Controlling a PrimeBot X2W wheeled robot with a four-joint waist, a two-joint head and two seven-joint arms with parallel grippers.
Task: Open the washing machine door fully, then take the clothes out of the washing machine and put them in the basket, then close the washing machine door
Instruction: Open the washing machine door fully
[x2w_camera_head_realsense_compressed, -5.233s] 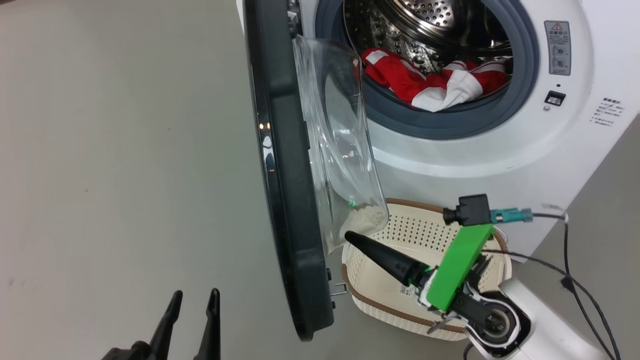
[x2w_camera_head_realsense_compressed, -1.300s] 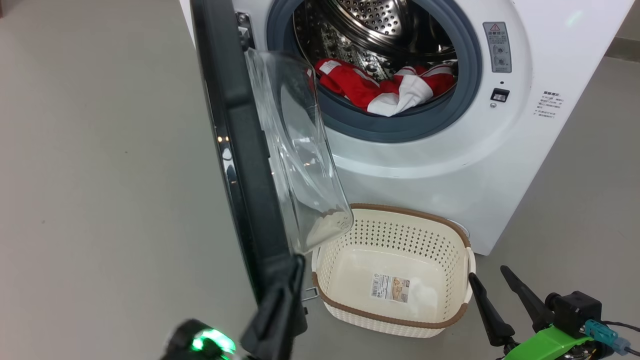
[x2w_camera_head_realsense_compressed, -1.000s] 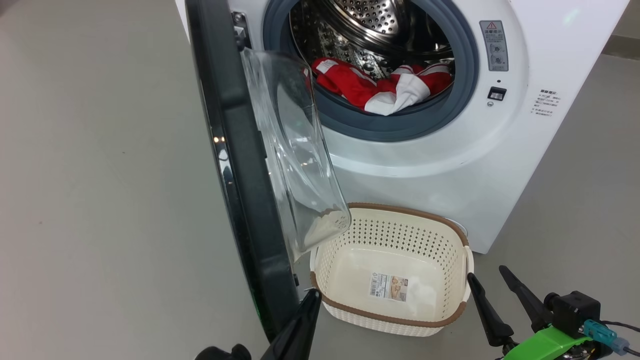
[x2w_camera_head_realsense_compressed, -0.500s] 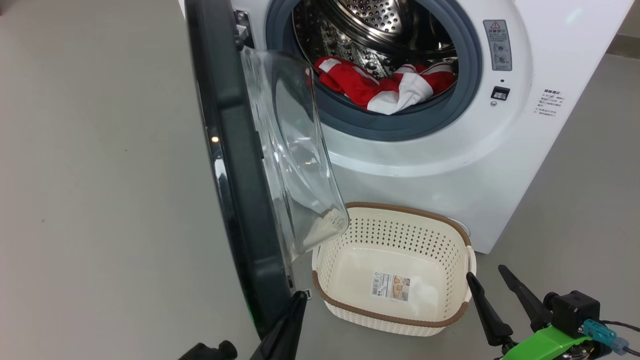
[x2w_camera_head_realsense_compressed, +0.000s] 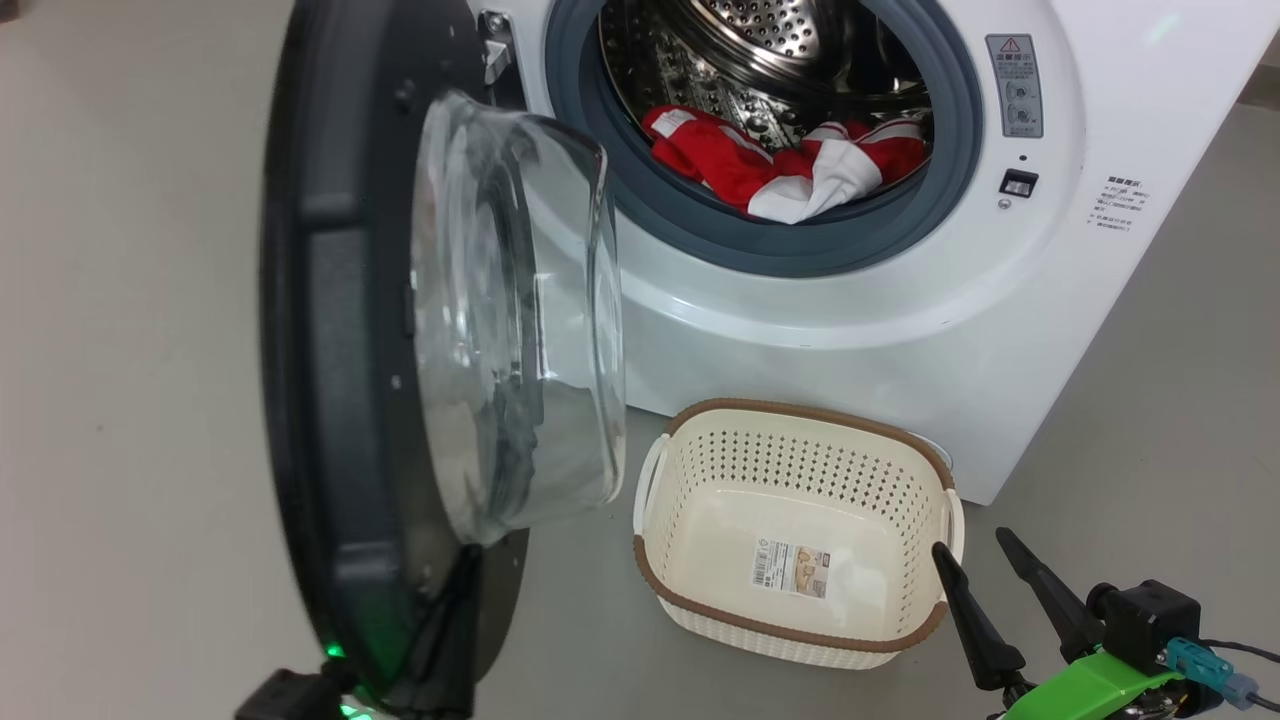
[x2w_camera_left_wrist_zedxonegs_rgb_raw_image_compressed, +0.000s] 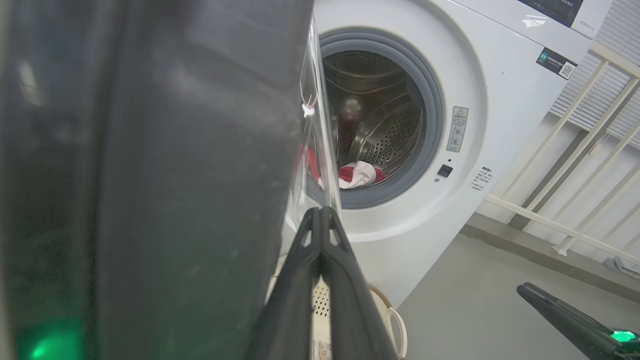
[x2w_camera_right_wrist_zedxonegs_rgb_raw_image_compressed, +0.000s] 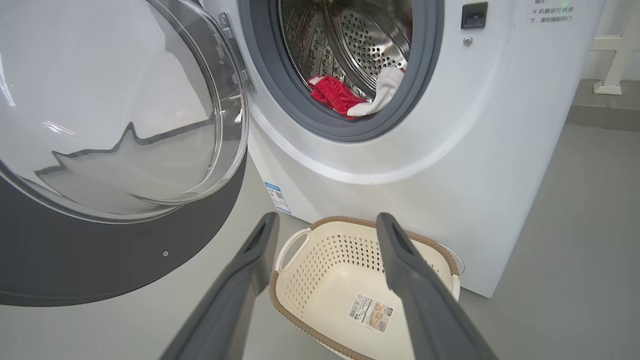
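Note:
The washing machine door (x2w_camera_head_realsense_compressed: 330, 400) stands swung wide to the left, its black rim and clear glass bowl (x2w_camera_head_realsense_compressed: 510, 320) facing me. My left gripper (x2w_camera_left_wrist_zedxonegs_rgb_raw_image_compressed: 320, 212) is shut, empty, and lies against the inner side of the door (x2w_camera_left_wrist_zedxonegs_rgb_raw_image_compressed: 150, 175) near its lower edge. It also appears as a dark shape (x2w_camera_head_realsense_compressed: 445, 640) there. The red and white clothes (x2w_camera_head_realsense_compressed: 790, 165) lie in the steel drum of the washing machine (x2w_camera_head_realsense_compressed: 850, 330). The cream basket (x2w_camera_head_realsense_compressed: 800, 415) stands empty on the floor before the machine. My right gripper (x2w_camera_head_realsense_compressed: 972, 542) hangs open just right of the basket (x2w_camera_right_wrist_zedxonegs_rgb_raw_image_compressed: 320, 280), holding nothing.
Grey floor stretches left of the door and right of the machine. A white railing (x2w_camera_left_wrist_zedxonegs_rgb_raw_image_compressed: 575, 125) runs along the wall to the machine's right. A cable (x2w_camera_head_realsense_compressed: 1235, 655) trails from my right wrist camera. The wrist's green bracket (x2w_camera_head_realsense_compressed: 1090, 685) sits at the lower right.
The door has swung much further open to the left, showing its inner face. My shut left gripper went left with it along the lower rim. The right gripper has moved down and to the right.

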